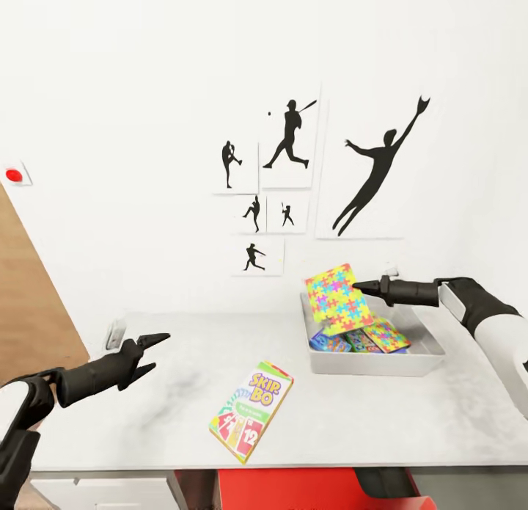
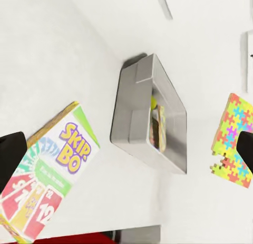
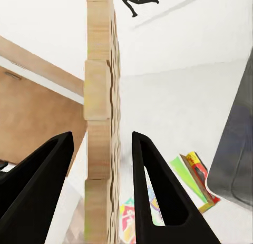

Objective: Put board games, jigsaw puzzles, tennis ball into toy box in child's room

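The right gripper (image 1: pixel 357 285) is pinching a jigsaw puzzle (image 1: pixel 338 300) by its edge, the two fingers (image 3: pixel 153 191) lying close on either side of the sheet; in the right wrist view the puzzle (image 3: pixel 99 117) is showing edge-on between them, its plain tan side edge facing the camera. The sheet is hanging tilted over the left part of the toy box (image 1: pixel 367 363), clear of what is lying inside. In the box, another puzzle (image 1: pixel 387 337) and a blue game (image 1: pixel 339 341) are lying flat; in the left wrist view a bit of yellow-green is showing inside the bin (image 2: pixel 142 123), too small to name surely.

The left gripper (image 1: pixel 152 350) is hovering over the table (image 1: pixel 147 422) near its left end with its fingers spread apart and gripping nothing. The SKIP BO box (image 1: pixel 251 410) is lying flat on the table near the front edge, between the two arms and well apart from the toy box. On the white wall behind, black athlete pictures (image 1: pixel 287 136) are hanging.
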`<state>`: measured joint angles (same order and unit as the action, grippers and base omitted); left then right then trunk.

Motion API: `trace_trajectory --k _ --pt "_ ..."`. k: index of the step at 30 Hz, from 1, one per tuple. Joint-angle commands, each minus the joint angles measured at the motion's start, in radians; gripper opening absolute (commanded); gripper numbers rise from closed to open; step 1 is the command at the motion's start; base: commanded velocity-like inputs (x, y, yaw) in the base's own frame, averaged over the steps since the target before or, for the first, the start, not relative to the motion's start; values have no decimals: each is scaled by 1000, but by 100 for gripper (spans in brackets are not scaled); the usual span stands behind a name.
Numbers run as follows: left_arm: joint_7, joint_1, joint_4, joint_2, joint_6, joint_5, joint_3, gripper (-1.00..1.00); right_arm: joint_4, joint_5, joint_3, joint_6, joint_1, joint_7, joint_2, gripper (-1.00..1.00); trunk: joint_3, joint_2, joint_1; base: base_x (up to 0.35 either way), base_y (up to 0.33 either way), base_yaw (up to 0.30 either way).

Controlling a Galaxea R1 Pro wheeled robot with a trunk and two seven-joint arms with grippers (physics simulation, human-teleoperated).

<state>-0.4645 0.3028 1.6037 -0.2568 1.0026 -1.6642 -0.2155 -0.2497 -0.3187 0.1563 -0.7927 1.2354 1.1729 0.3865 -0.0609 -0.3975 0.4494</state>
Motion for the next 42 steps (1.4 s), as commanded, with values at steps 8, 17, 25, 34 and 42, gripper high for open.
trace_trajectory --k 8,17,25,34,42 --pt "-57 85 4 -2 2 -105 36 100 0 -24 -24 1 10 -159 25 -100 -15 -2 1 0 0 0" --pt "-58 132 4 0 4 -139 40 100 -13 -48 -126 17 12 -239 22 -100 -30 -2 1 0 0 0" --pt "-59 159 2 0 9 -153 52 100 -24 -44 -134 14 12 -58 24 -100 -42 -2 1 0 0 0" --pt "-59 185 3 -1 10 -157 72 100 -37 -43 -134 4 12 -23 29 -100 -57 -2 1 0 0 0" --pt "-59 191 3 -2 10 -159 73 100 -32 -39 -133 -3 12 -34 20 -100 -70 -2 1 0 0 0"
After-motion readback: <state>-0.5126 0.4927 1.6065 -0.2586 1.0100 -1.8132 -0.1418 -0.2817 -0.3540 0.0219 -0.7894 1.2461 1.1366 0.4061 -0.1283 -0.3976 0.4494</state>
